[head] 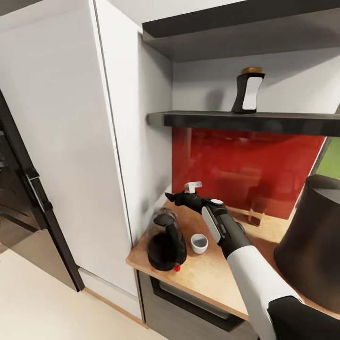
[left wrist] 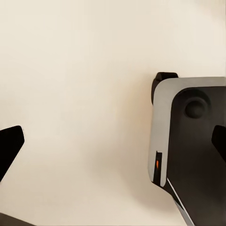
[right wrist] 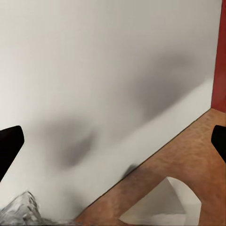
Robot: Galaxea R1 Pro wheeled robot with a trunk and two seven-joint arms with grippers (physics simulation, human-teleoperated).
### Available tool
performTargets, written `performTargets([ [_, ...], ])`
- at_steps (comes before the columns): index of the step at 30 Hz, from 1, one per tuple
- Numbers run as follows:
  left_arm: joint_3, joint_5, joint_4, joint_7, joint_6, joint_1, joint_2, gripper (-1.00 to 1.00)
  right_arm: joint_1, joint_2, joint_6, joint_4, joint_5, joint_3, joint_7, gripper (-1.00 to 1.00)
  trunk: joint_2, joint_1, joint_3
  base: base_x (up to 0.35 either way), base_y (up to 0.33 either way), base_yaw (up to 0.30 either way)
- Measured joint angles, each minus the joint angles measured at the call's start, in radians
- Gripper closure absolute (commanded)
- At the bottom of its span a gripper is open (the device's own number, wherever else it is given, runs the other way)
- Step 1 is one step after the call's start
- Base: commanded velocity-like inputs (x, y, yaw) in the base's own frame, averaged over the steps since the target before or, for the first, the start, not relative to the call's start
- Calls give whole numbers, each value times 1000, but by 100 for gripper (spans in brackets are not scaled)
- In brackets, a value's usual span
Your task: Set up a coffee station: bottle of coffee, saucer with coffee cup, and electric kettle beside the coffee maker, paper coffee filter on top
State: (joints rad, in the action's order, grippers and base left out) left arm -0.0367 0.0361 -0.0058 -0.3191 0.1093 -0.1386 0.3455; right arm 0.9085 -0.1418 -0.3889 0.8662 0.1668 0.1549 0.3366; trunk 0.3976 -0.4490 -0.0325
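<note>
The bottle of coffee [head: 248, 92] stands upright on the dark kitchen shelf [head: 203, 120]. Below it, the wood countertop [head: 212, 276] carries the glass electric kettle [head: 165, 241] at its left end, with the small white coffee cup [head: 199, 243] just right of it. The dark coffee maker [head: 311, 236] rises at the right edge. My right gripper [head: 170, 196] [right wrist: 113, 146] reaches over the counter behind the kettle, open and empty, facing the white cabinet side. The off-white paper coffee filter [right wrist: 160, 205] lies on the counter below it. The saucer is out of view. My left gripper [left wrist: 113, 141] hangs open over the floor.
A tall white cabinet [head: 71, 141] walls the counter's left end, with a black oven [head: 19, 198] beyond it. A red backsplash [head: 245, 170] runs behind the counter and a second shelf [head: 236, 28] sits higher up. The robot's base [left wrist: 188, 150] lies under the left gripper.
</note>
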Motion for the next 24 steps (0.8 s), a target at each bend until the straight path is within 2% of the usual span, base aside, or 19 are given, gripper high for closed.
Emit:
performTargets([
  [5,1,0,0,-1,0,0,-1,-100,0,31,0,3,1,-3,0,-100,0,0,0,147,255,0],
  [12,3,-1,0,-1,0,0,-2,-100,0,60,0,5,2,-7,0,-100,0,0,0,146,215,0],
  [24,3,-3,1,-1,0,0,-3,-100,0,74,-2,4,0,-8,-1,-100,0,0,0,98,108,0],
])
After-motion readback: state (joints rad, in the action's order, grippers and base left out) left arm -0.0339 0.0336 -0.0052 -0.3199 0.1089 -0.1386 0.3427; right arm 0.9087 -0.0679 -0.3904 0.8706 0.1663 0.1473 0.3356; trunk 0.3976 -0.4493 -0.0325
